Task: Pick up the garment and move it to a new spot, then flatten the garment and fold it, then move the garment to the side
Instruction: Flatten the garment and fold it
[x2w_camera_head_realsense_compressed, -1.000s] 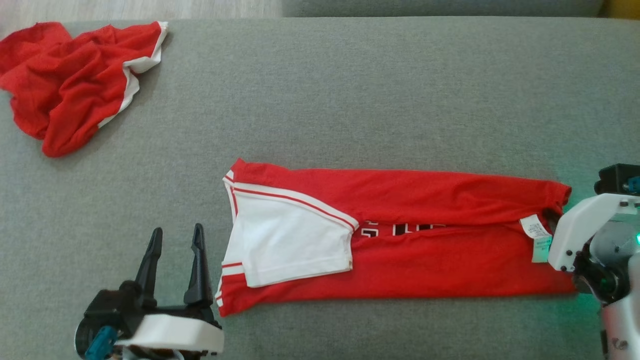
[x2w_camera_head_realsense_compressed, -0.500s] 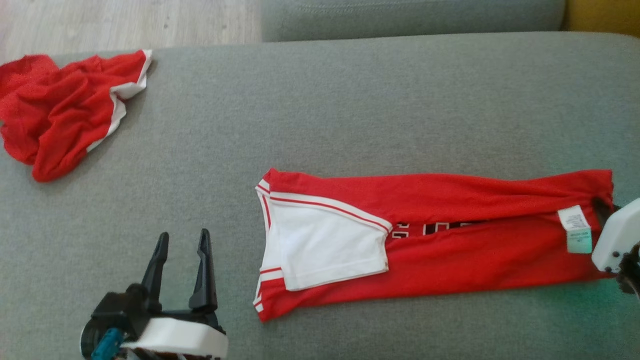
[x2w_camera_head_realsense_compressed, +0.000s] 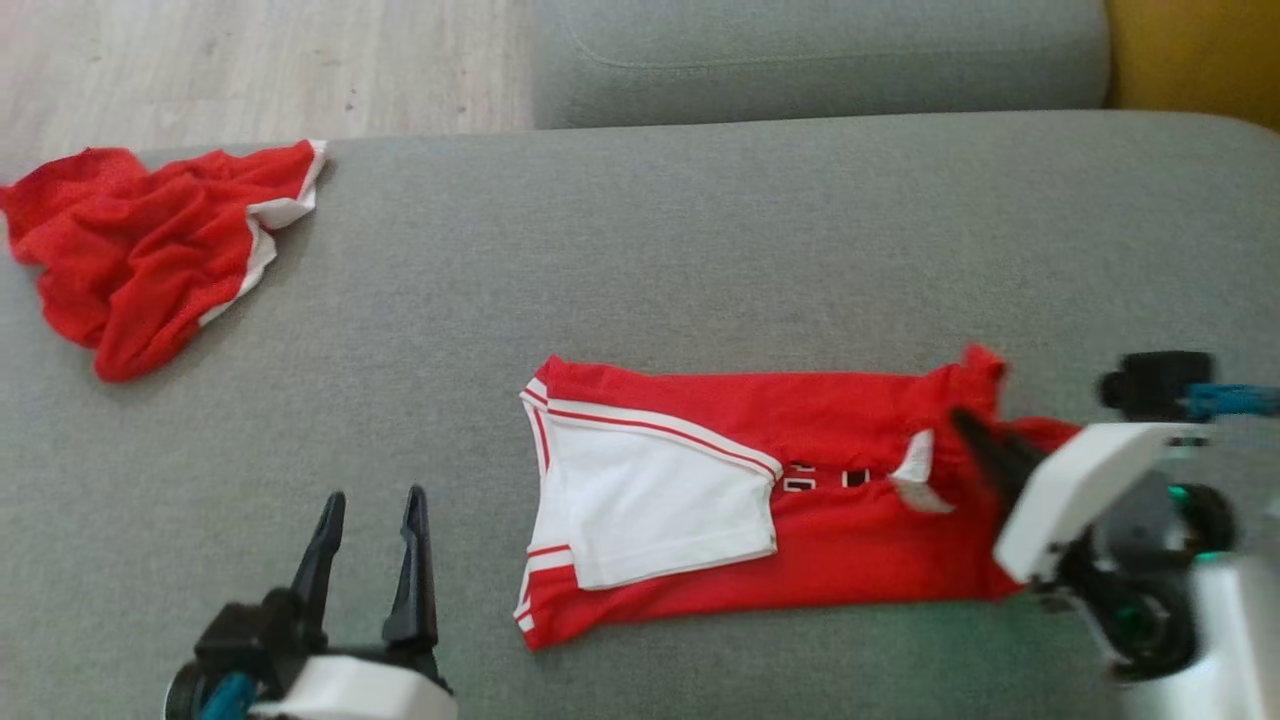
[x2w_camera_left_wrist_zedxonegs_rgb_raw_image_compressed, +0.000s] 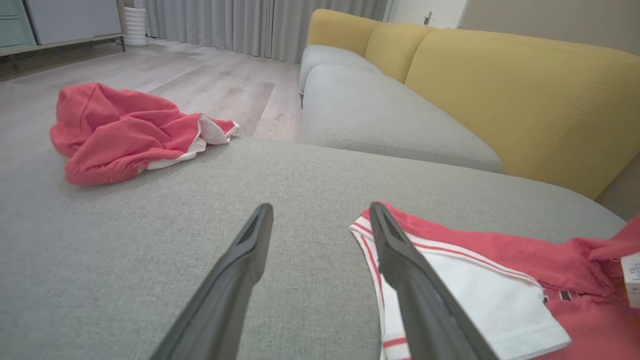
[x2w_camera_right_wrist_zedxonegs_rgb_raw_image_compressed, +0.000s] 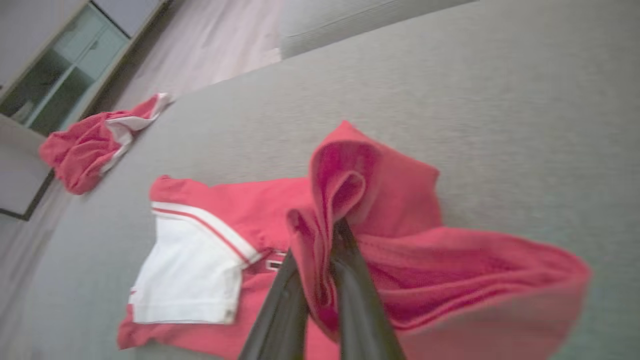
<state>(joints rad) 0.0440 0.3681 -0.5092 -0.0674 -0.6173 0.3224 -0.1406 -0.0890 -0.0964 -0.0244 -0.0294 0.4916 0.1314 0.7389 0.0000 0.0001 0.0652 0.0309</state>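
Observation:
The garment (x2w_camera_head_realsense_compressed: 860, 530) is a red shirt with a white sleeve, lying lengthwise on the grey cushion (x2w_camera_head_realsense_compressed: 640, 260). My right gripper (x2w_camera_head_realsense_compressed: 975, 440) is shut on its right end and holds that end lifted and bunched over the rest of the cloth; in the right wrist view the red fabric (x2w_camera_right_wrist_zedxonegs_rgb_raw_image_compressed: 350, 200) is pinched between the two fingers. A white label (x2w_camera_head_realsense_compressed: 915, 462) hangs by the raised edge. My left gripper (x2w_camera_head_realsense_compressed: 372, 512) stands open just left of the white sleeve (x2w_camera_head_realsense_compressed: 650, 505), holding nothing. In the left wrist view the open fingers (x2w_camera_left_wrist_zedxonegs_rgb_raw_image_compressed: 400, 260) sit beside the shirt's striped collar end (x2w_camera_left_wrist_zedxonegs_rgb_raw_image_compressed: 380, 240).
A second crumpled red and white garment (x2w_camera_head_realsense_compressed: 140, 235) lies at the cushion's far left corner. Behind the cushion are another grey seat (x2w_camera_head_realsense_compressed: 820, 55), a yellow backrest (x2w_camera_left_wrist_zedxonegs_rgb_raw_image_compressed: 500, 85) and wooden floor (x2w_camera_head_realsense_compressed: 250, 70).
My right gripper has carried the shirt's right end up and leftward, shortening the flat part. The head camera has shifted. The left gripper keeps its place, open.

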